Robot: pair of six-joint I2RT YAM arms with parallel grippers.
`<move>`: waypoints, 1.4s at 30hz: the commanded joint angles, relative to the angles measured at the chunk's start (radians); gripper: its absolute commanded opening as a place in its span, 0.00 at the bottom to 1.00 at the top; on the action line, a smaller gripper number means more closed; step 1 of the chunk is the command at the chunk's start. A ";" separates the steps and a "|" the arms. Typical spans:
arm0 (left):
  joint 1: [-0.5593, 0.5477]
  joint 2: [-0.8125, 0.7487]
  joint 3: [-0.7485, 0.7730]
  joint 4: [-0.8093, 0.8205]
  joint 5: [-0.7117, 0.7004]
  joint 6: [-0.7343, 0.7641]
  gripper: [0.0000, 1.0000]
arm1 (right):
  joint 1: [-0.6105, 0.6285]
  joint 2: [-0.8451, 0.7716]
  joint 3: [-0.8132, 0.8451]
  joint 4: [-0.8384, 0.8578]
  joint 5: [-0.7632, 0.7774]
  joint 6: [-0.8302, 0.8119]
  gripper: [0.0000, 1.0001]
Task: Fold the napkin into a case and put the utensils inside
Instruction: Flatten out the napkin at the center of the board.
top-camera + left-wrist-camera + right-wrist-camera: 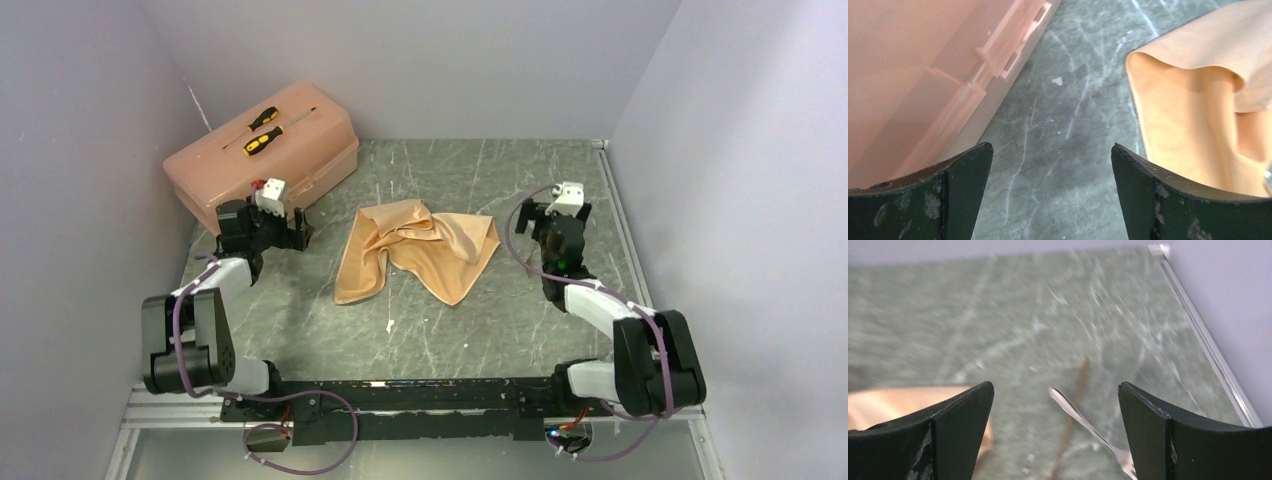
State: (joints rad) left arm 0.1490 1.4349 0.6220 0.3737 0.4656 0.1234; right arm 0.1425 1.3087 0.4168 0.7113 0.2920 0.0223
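We find the left gripper (1049,150) with its jaws spread wide and nothing between them, low over the bare tabletop (1048,100). The pink toolbox (923,75) fills the upper left of its view and the napkin (1193,125) the right. The right gripper (1054,387) is likewise spread and empty. The utensils (1083,420) lie between its fingers at lower centre: a slim shiny handle and a thin brown rod.

We judge the task to be at its first step. The napkin lies crumpled and overlapped at the centre of the overhead view, and no case is formed. The next move calls for each gripper to reach inward to a napkin edge or corner and draw the cloth flat before any fold is made. Thin satin calls for a low, shallow pinch.

Only the overhead view shows the napkin's whole outline, and the screwdrivers (264,130) on the toolbox lid at upper left. Only the right wrist view shows the utensils clearly; we can barely make them out from above.
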 commanded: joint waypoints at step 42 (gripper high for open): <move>-0.489 0.119 0.141 -0.765 -0.121 0.575 0.86 | 0.684 0.173 0.282 -0.815 -0.149 0.378 0.82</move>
State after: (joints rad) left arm -0.3325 1.5455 0.8127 -0.4381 0.3817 0.6716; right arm 0.8108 1.4921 0.7113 -0.1349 0.1371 0.3786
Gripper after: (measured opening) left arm 0.882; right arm 0.823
